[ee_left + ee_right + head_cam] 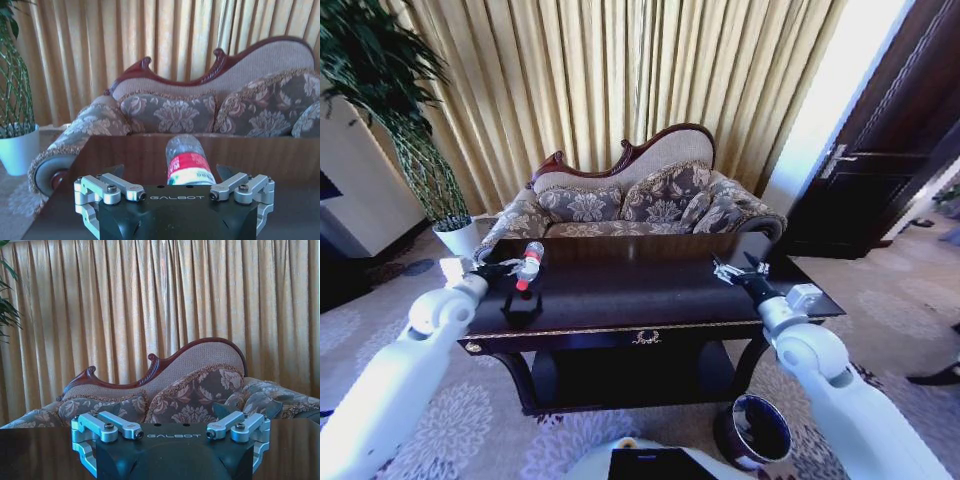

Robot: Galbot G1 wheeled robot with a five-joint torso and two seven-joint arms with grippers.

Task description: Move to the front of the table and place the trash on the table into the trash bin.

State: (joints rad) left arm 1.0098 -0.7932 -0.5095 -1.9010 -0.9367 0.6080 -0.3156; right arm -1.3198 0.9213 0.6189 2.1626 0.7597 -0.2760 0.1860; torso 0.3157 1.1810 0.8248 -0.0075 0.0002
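The trash I can make out is a small clear bottle [529, 262] with a red label and red cap. It lies on its side near the left end of the dark glossy table [640, 300]. My left gripper [517, 271] is open around it. In the left wrist view the bottle [187, 162] sits between the spread fingers [118, 171], closer to one than the other, and the left gripper [171, 172] has not closed on it. My right gripper [740, 268] hovers open over the table's right end with nothing between its fingers; the right wrist view shows this right gripper [167, 412] open too. The dark round trash bin [756, 430] stands on the carpet by the table's front right leg.
Behind the table is a patterned sofa [640, 195] against gold curtains. A white plant pot [459, 236] stands at the back left. A dark door [890, 150] is at the right. The table has a lower shelf [630, 375], and my base [640, 462] is close to its front.
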